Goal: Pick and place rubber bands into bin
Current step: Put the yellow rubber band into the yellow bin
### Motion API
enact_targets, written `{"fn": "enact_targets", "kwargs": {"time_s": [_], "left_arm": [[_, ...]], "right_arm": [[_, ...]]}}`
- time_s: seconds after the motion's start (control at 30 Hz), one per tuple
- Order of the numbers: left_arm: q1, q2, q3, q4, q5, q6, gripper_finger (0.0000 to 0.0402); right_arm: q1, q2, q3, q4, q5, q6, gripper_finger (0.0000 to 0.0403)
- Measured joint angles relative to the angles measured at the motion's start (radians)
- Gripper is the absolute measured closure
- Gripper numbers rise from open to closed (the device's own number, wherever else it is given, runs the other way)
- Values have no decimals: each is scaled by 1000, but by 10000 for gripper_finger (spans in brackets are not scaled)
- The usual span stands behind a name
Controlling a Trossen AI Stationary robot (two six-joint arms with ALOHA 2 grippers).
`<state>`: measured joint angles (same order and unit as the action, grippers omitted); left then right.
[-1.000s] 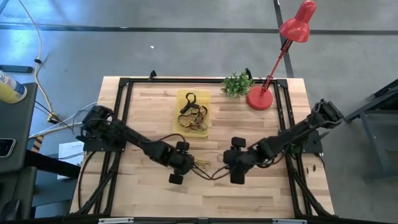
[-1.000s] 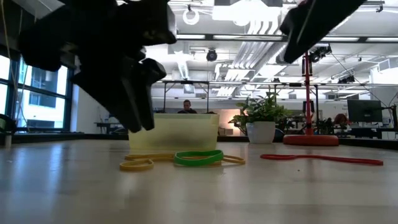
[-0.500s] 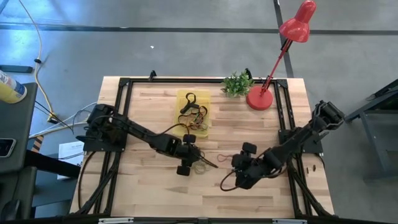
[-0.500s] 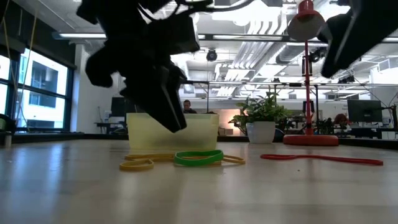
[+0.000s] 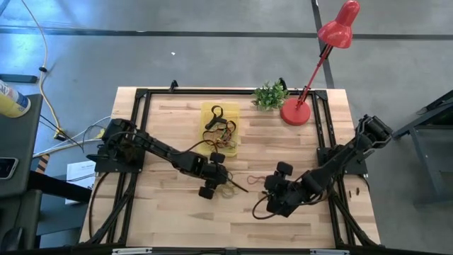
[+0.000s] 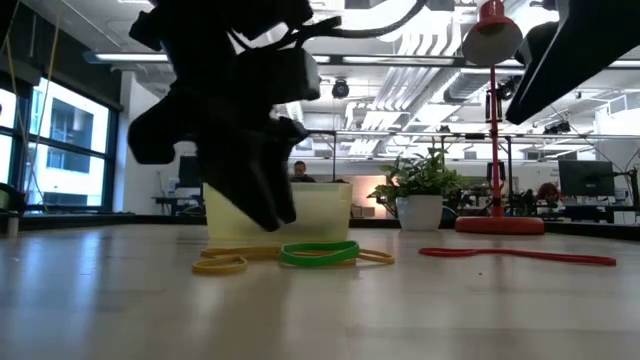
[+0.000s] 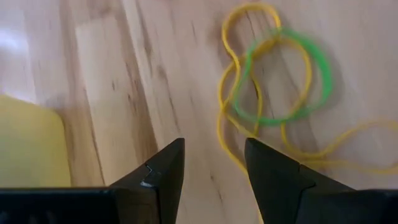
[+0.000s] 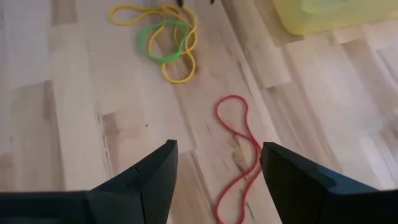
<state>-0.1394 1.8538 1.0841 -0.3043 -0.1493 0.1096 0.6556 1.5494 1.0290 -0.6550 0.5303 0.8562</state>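
Note:
Loose rubber bands lie flat on the wooden table: a green one (image 7: 286, 81) tangled with yellow ones (image 7: 239, 93), and a long red one (image 8: 239, 140) to their right. In the low view the green band (image 6: 318, 253) and red band (image 6: 515, 256) lie in front of the yellow bin (image 6: 280, 212). The bin (image 5: 219, 127) holds several more bands. My left gripper (image 7: 214, 180) is open and hovers above the table just short of the green and yellow bands. My right gripper (image 8: 217, 180) is open, raised, with the red band ahead of its fingers.
A red lamp base (image 5: 295, 112) and a small potted plant (image 5: 270, 95) stand at the table's far right. A black frame (image 5: 134, 127) borders the table. Bare wood spreads across the near part of the table (image 5: 212, 223).
My right gripper shifted a little to the right, turning slightly. My left gripper shifted a little toward the far right, closer to the bin, above the green and yellow bands. The bands on the table stayed where they were.

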Motion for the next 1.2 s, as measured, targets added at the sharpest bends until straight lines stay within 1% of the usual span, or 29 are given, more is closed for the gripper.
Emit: {"fn": "enact_targets", "kwargs": {"time_s": [0.1,0.17,0.27,0.33,0.7,0.8,0.93,1.1,1.2], "left_arm": [[0,19,4,29,8,22,245],[1,22,-1,2,13,25,245],[2,31,4,27,15,28,245],[2,34,1,8,19,40,245],[2,49,1,21,2,40,247],[2,49,1,43,4,40,259],[2,49,1,82,11,40,284],[2,55,2,84,11,40,312],[3,75,4,82,37,31,321]], "right_arm": [[0,0,0,-14,19,0,183],[0,0,0,-23,19,0,183],[0,0,0,-30,20,9,183],[0,0,0,-32,21,16,183],[-1,0,0,-36,40,19,183],[-1,0,0,-36,63,19,183],[-1,0,0,-36,66,26,183],[-1,0,0,-36,66,31,183],[-1,0,0,-35,66,34,183]]}}
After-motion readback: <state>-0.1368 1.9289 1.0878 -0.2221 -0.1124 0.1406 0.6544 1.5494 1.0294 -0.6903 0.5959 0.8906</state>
